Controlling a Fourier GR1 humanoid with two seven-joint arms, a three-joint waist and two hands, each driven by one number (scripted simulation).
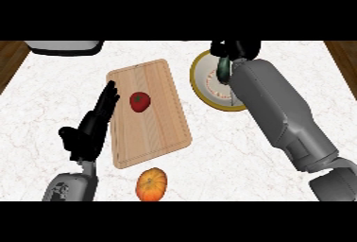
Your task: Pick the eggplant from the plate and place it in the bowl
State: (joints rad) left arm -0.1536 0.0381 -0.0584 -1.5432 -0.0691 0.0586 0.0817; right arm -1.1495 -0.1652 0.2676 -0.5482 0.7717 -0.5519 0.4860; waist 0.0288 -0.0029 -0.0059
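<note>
- Eggplant (223, 70): a dark, elongated form lying on the plate (203, 85) at the far right of the desk (230, 160); only a narrow strip of it shows, the rest hidden by the right hand and forearm.
- Right hand (235, 49): over the far edge of the plate, directly above the eggplant. Its black fingers (217, 47) appear curled about the upper end of the vegetable, though the contact itself is partly hidden.
- Left hand (94, 125): at the left edge of the cutting board (157, 127), fingers straight and together, pointing away from the robot, holding nothing; at rest.
- Handling, as a judgement: an eggplant is light, fairly stiff and smooth-skinned, so it is likely to slip if taken near its tapered end. The thick middle offers the surer hold, with fingers wrapped across its width.
- Other objects: a red tomato (140, 101) on the cutting board; an orange pumpkin (151, 184) on the desk just beyond the board's near edge.
- Bowl (64, 46): probably the pale, dark-rimmed vessel cut off at the far left corner, well apart from the plate.
</note>
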